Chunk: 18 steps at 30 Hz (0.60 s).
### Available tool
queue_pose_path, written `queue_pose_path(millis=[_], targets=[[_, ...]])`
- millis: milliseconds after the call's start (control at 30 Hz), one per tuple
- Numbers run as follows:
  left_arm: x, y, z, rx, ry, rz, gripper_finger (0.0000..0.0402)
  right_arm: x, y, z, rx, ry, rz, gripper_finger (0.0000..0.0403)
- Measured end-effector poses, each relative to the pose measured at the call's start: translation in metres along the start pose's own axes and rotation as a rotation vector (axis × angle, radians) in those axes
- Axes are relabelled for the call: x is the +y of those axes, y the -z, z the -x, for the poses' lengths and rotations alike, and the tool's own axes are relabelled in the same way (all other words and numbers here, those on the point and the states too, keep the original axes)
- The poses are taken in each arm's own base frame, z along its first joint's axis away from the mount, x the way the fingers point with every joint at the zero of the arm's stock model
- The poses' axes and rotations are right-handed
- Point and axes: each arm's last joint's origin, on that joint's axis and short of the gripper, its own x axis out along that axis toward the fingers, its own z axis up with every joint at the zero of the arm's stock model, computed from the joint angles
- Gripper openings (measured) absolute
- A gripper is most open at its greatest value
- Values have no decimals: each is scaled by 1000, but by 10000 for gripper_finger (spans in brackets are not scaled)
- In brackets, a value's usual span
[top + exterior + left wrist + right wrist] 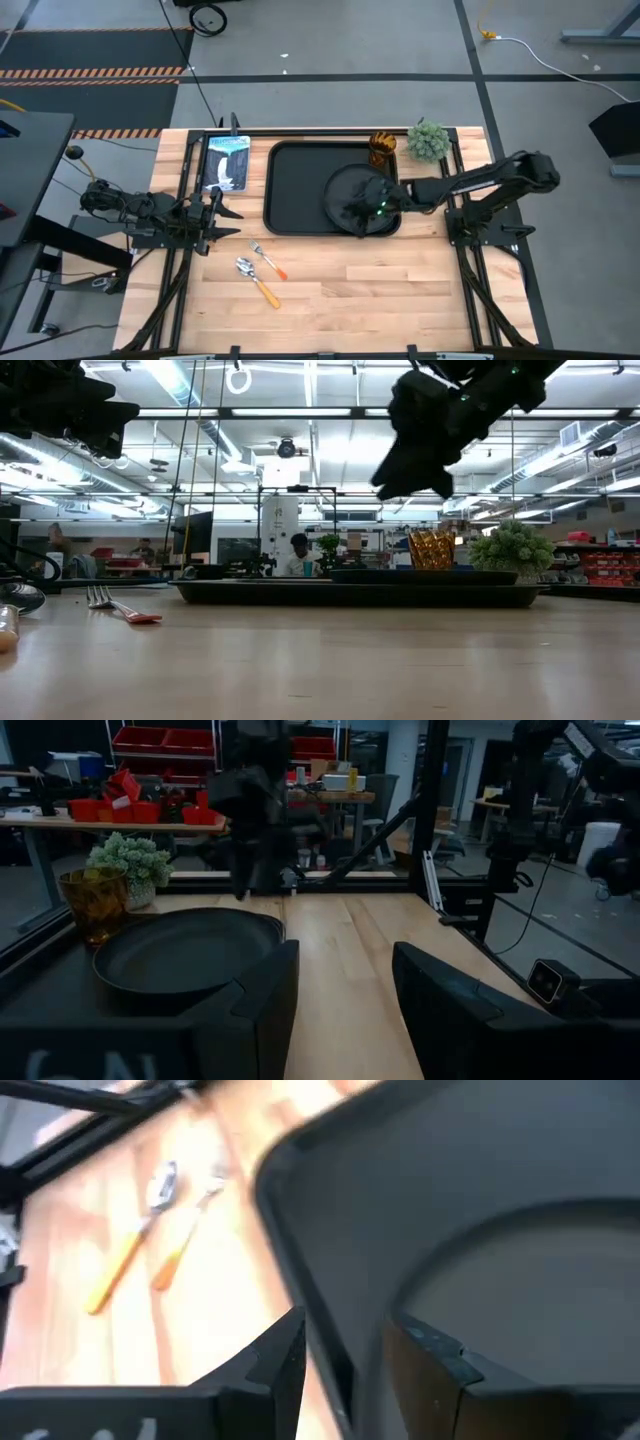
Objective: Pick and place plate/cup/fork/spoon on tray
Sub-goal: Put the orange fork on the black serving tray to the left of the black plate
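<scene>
The black tray [290,180] lies at the table's far middle. The round black plate [345,185] rests flat on the tray's right part and also shows in the left wrist view [180,955]. The amber cup [383,148] stands at the tray's far right corner; whether it is on the tray, I cannot tell. The fork [266,259] and the spoon [256,281] lie side by side on the wood in front of the tray's left end. My right gripper [360,213] hangs open above the plate's near part, clear of it in the low view [412,470]. My left gripper [226,214] is open and empty, left of the tray.
A small green potted plant [428,140] stands right of the cup. A printed card [226,162] lies at the far left beside the tray. Bare wood [400,290] stretches along the table's near side, right of the cutlery.
</scene>
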Motion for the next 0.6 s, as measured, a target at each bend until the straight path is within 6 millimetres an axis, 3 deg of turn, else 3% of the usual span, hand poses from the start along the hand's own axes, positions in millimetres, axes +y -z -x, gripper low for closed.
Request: queue_pose_path(millis=[233,433,600], targets=[[0,0,0,0,0,0,172,35,0,-38,39,-25,126,139],[0,-1,0,-6,0,2,172,71,-13,-65,51,-61,218,139],[0,-8,0,-77,9,316,172,90,-19,-87,74,-65,273,139]])
